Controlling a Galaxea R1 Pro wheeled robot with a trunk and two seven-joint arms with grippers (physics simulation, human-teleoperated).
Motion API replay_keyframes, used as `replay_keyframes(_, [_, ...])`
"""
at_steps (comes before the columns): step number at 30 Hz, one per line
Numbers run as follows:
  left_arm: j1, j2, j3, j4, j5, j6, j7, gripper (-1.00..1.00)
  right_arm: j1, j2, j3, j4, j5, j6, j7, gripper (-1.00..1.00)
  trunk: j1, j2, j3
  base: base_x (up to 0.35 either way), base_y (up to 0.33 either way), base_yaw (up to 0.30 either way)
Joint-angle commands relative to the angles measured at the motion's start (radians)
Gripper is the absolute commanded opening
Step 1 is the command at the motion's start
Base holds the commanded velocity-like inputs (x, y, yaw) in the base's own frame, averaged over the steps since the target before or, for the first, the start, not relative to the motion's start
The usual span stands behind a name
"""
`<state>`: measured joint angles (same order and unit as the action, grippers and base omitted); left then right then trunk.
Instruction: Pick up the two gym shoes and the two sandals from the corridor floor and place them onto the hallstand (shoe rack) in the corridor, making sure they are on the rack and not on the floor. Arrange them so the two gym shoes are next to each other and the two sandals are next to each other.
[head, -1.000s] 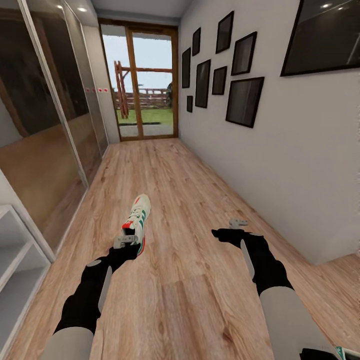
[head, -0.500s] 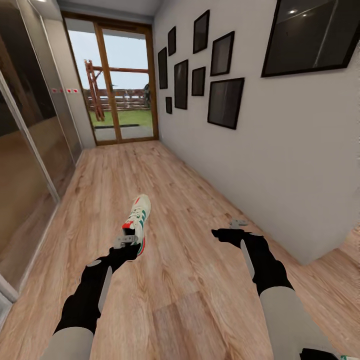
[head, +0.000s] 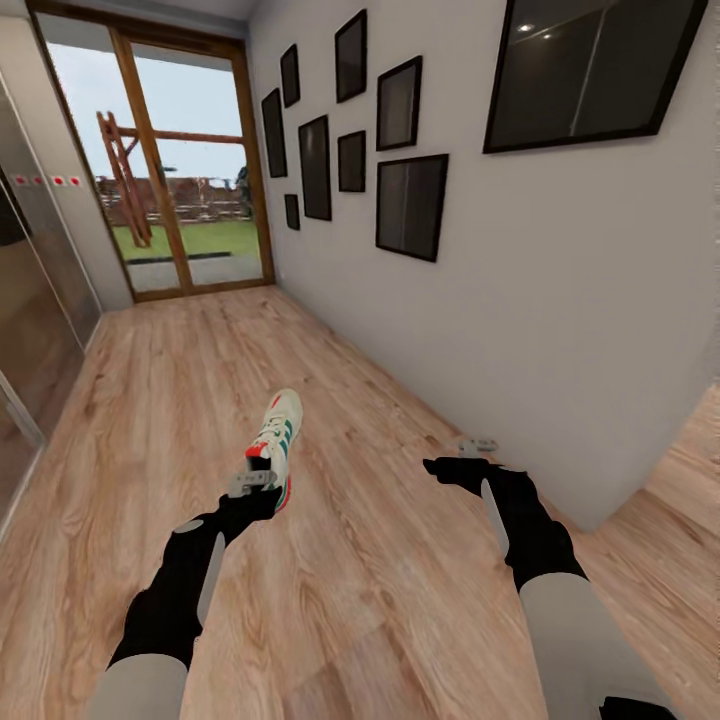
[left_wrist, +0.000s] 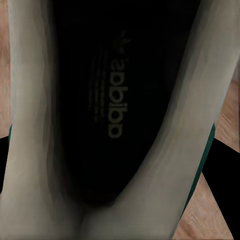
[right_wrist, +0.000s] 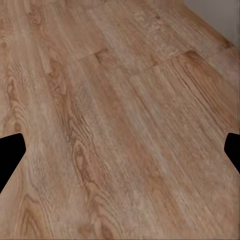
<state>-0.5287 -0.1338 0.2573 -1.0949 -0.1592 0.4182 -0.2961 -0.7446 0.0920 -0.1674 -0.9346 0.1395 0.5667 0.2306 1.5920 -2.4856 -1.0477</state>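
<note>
One white gym shoe (head: 281, 428) with green stripes and a red-orange tongue is held off the corridor floor (head: 150, 400), toe pointing away from me. My left gripper (head: 254, 483) is shut on its heel end. In the left wrist view the shoe's dark insole (left_wrist: 115, 100) and pale collar sit right in front of the camera. My right gripper (head: 477, 445) hangs open over bare planks, and its dark fingertips (right_wrist: 10, 155) stand wide apart with nothing between them. The sandals and the hallstand are out of view.
A white wall (head: 560, 330) with several black picture frames (head: 410, 205) runs along the right and ends at a corner (head: 600, 520). A glass door (head: 165, 180) closes the far end. Glazed panels (head: 30, 300) line the left side.
The whole picture has shifted left, so the camera has turned right; the grey shelves at the left edge have left the view. Both arms and the held shoe keep their places in the picture.
</note>
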Motion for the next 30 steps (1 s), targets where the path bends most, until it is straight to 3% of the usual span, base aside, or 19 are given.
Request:
replay_keyframes(1, [-0.001,-0.001,0.004,-0.002,-0.01,0.004,-0.011,-1.0,-0.001,0.002,-0.004,-0.001,0.01,0.004,0.009,1.0,0.0,0.0,-0.001,0.328,0.114,-0.264])
replay_keyframes(20, [-0.001,-0.001,0.003,-0.002,-0.01,0.004,-0.011,-1.0,-0.001,0.002,-0.004,-0.001,0.011,0.004,0.009,1.0,0.0,0.0,-0.001,0.323,0.134,-0.261])
replay_keyframes(30, [-0.001,-0.001,0.003,-0.002,-0.01,0.004,-0.011,-1.0,-0.001,0.002,-0.004,-0.001,0.01,0.004,0.01,1.0,0.0,0.0,-0.001,0.253,0.216,-0.099])
